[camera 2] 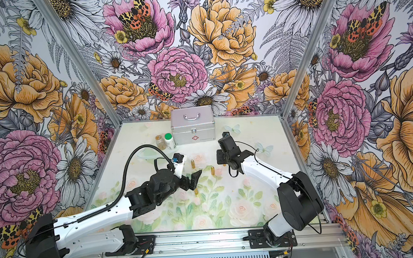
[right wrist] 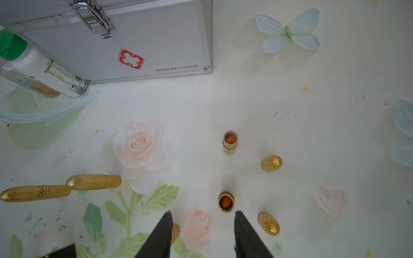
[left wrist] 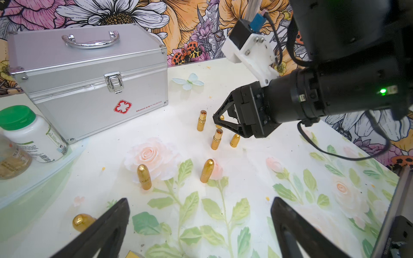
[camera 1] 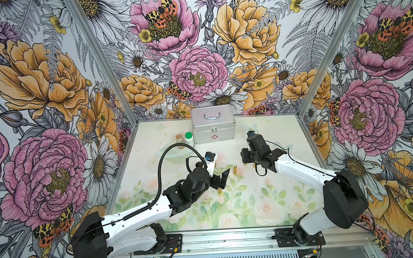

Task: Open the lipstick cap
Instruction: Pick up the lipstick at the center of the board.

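Black fingers (left wrist: 107, 225) of the left jaws filled the near edge of the left wrist view, spread wide and holding nothing. Just outside one finger stood a capped lipstick (left wrist: 82, 222), upright on the bench (left wrist: 245, 178). A second tube (left wrist: 144, 177) and a third tube (left wrist: 207, 170), both capped and upright, stood ahead of the tips. The right jaws were apart and empty, pointing down near an opened base (right wrist: 226, 201), with a loose cap (right wrist: 268, 223) just beside one finger (right wrist: 245, 236).

The left arm looked nearer the capped tubes. Their long axes ran vertically, so a sideways grip on a body seemed apt, with the cap drawn upward. Open bench lay toward the front. The metal case (left wrist: 89, 78) stood well behind, but the opened pieces crowded the right jaws and could be toppled.
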Motion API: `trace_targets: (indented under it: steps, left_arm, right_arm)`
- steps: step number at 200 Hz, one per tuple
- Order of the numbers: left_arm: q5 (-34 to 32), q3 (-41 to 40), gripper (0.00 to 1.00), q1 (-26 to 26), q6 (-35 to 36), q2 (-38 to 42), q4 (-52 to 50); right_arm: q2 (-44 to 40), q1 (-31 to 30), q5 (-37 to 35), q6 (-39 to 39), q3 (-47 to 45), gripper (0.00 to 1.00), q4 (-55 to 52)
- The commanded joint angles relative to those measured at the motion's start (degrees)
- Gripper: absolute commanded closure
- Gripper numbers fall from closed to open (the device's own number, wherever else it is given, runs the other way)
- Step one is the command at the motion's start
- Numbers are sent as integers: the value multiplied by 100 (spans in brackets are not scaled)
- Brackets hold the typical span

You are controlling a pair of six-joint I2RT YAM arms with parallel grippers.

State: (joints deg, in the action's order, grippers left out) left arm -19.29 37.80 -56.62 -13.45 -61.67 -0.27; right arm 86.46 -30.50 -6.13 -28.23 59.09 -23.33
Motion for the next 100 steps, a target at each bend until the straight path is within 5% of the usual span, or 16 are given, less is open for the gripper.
trace_targets:
  steps: [1, 100]
  left_arm:
    - [-82, -71, 1, 66, -151, 145, -429]
    - [-101, -262, 1, 73, -360, 138, -592]
  right_arm:
    - [88, -189, 243, -416, 365, 51, -1163]
    - [1054, -716, 309, -1085, 1089, 42, -1619]
